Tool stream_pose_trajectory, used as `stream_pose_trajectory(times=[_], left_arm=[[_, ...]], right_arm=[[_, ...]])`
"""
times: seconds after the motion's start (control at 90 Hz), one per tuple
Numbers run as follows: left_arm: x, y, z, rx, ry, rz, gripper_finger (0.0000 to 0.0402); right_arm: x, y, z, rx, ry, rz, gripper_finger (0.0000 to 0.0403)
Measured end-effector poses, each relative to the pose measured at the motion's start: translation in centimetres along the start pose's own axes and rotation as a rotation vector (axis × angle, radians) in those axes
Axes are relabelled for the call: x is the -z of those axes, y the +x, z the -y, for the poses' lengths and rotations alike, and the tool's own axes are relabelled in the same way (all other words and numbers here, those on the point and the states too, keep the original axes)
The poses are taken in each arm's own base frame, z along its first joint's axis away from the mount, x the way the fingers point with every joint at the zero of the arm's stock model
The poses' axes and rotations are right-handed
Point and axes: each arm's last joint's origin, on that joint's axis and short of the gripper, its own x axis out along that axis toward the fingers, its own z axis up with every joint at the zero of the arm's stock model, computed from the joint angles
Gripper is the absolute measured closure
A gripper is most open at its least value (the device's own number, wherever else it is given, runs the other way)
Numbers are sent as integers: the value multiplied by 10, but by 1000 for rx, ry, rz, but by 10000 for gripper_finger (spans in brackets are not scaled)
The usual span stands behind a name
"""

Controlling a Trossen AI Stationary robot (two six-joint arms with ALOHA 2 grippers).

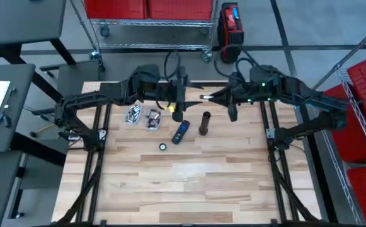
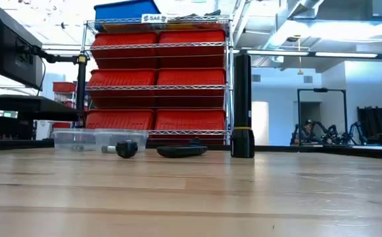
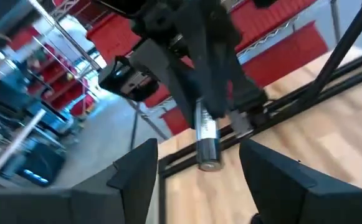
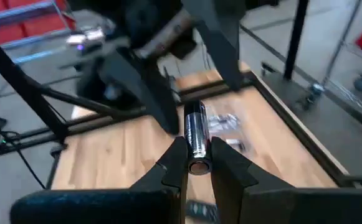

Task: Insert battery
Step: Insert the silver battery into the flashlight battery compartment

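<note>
on the bare wooden tabletop, nearest the front edge in the high view, a small round cap lies alone. just behind it a dark flat device lies on its side, and beside that the black flashlight body stands upright — in the low view it rises as a tall dark cylinder above the device and the cap. to the left of these sit two clear plastic trays with small metal parts inside.

farther back, above the rear of the tabletop, the two arms meet. the right gripper has its jaws closed narrowly on a silver battery, which points away from that wrist toward the other arm. the left gripper faces it with jaws spread wide, and in its wrist view the same battery hangs between them, touching neither finger as far as can be seen — held only by the right arm's dark fingers.

beyond the tabletop stands a wire shelf rack loaded with red bins.
</note>
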Motion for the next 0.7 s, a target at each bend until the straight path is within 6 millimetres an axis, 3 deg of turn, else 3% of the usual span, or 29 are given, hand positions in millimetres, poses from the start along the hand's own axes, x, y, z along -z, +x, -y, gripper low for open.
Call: stream_pose_trajectory(times=[0.233,0.7], left_arm=[[-2,0,-2,-37,107,3,219],[-4,0,0,-40,170,14,359]], right_arm=[[-4,2,1,-14,7,33,370],[-7,3,1,-18,40,62,370]])
